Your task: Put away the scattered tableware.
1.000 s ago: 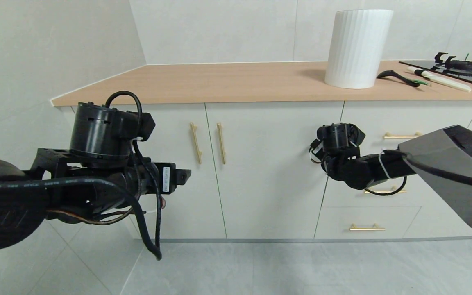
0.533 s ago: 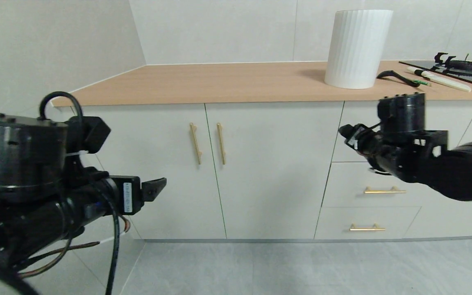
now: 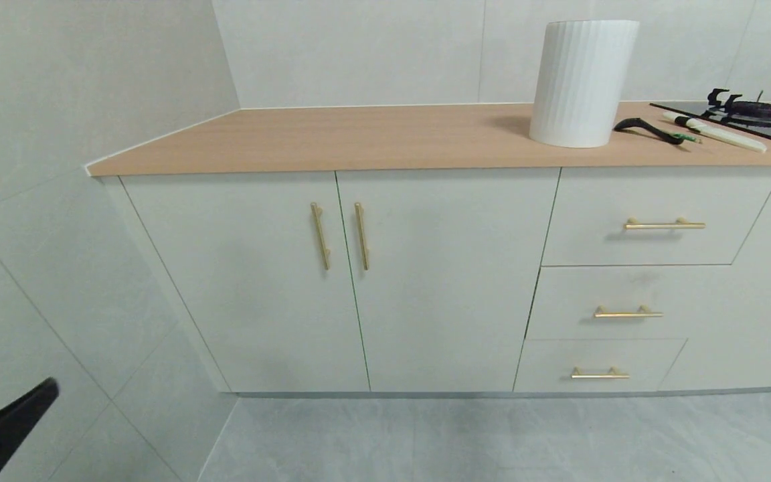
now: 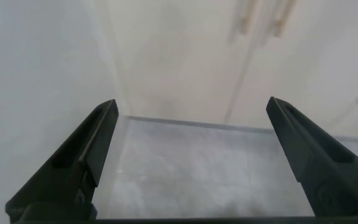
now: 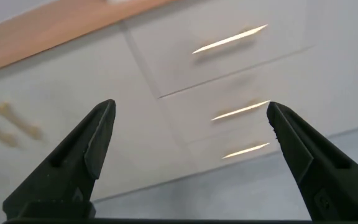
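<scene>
Left gripper (image 4: 191, 104) hangs low, fingers wide apart with nothing between them, over the grey floor (image 4: 191, 174) near the cabinet foot. In the head view one finger (image 3: 4, 428) shows at 8 o'clock. Right gripper (image 5: 190, 106) is likewise spread and empty, facing the drawers (image 5: 241, 68). Past the floor, two doors (image 3: 258, 281) stand at the head view's middle, their handles side by side, and the three drawers sit at 4 o'clock. The counter (image 3: 332, 137) runs across above them. On it, at 1 o'clock, a white ribbed jar (image 3: 583, 80) stands upright. Just beside the jar, toward 3 o'clock, lies a black utensil (image 3: 646, 127). Next comes a white utensil (image 3: 713, 130), lying by the edge of the hob (image 3: 753, 110) at 2 o'clock. Both utensils lie flat, well apart from the grippers
</scene>
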